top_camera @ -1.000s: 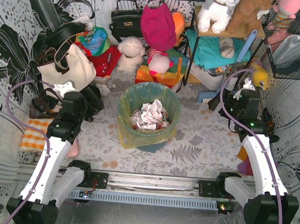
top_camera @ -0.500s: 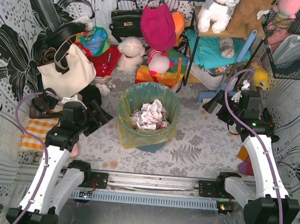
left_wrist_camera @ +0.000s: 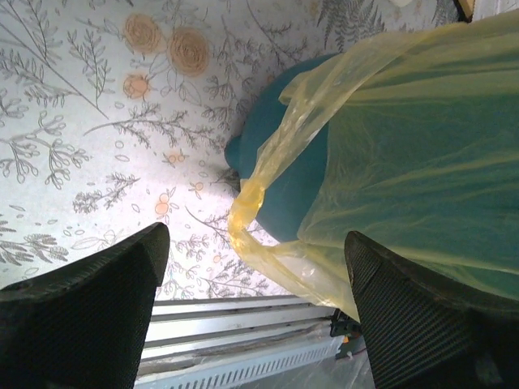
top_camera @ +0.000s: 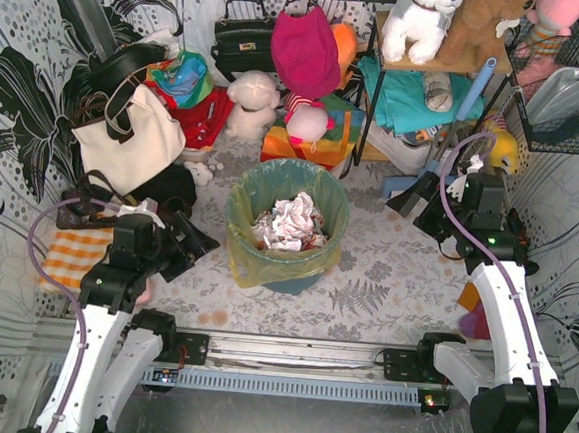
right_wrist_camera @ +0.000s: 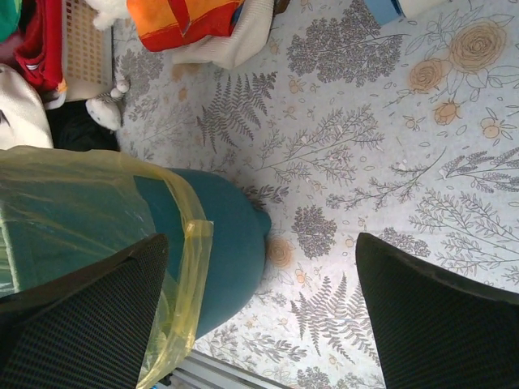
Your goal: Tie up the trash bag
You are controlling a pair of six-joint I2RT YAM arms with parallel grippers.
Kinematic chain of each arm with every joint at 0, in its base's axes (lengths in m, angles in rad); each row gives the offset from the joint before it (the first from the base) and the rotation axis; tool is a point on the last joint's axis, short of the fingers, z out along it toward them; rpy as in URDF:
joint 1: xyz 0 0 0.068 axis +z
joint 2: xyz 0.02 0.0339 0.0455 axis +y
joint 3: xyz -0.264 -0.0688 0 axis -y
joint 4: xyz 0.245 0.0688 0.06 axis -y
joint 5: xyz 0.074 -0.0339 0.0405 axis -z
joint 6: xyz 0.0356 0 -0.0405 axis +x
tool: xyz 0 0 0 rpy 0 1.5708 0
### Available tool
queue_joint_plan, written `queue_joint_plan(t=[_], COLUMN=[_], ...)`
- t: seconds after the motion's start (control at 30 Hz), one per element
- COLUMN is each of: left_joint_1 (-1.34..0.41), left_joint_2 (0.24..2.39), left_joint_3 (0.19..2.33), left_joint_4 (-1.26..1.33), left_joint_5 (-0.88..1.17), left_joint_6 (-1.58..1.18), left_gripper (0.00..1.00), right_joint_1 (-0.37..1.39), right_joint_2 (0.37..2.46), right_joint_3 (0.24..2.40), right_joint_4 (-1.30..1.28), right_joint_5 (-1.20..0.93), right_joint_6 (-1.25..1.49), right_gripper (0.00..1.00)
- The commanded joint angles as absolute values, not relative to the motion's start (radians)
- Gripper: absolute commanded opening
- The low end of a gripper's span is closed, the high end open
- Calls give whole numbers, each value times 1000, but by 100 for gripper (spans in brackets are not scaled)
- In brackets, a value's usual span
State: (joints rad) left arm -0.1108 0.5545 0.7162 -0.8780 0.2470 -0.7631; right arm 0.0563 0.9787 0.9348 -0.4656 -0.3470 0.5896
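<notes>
Over the last second the left pincer [top_camera: 189, 241] has dropped from the middle left of the top view towards the lower left. It has also swung round to face the bucket [top_camera: 290, 280], fingers spread wide with nothing between them. Its own camera now looks straight along the bag's loose yellow overhang. The right pincer [top_camera: 426, 202], just as wide and empty, has barely shifted at the middle right, well apart from the bucket. The trash bag [top_camera: 251, 264] sits at the centre of the frame on the flowered desk [top_camera: 385, 274], lining the bucket with its rim folded out over the lip and crumpled paper [top_camera: 289, 222] inside. This looks like approach only: no plastic is gathered, and tying has not begun.
</notes>
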Motion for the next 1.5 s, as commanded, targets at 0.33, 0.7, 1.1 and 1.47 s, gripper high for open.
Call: queue_joint_plan(t=[0.33,0.7,1.1,1.47], left_joint_1=[-114,-114,-120,-164], left_joint_2=[440,431,496,544], left_joint_3=[566,457,417,413], left_joint_4=[-801,-690,-551,-494], left_joint_5=[357,432,424,400], left_joint_6=[-865,-891,-876,-890], left_gripper=[87,77,74,72], right_joint_1=[54,54,54,53], right_joint_2=[978,1025,1065,1065], right_joint_3=[953,949,938,933], right_joint_4=[-452,-418,-410,-413], right_joint_5=[-407,-425,-427,-422], right_joint_6=[653,657,635,629], right_gripper=[96,94,94,94])
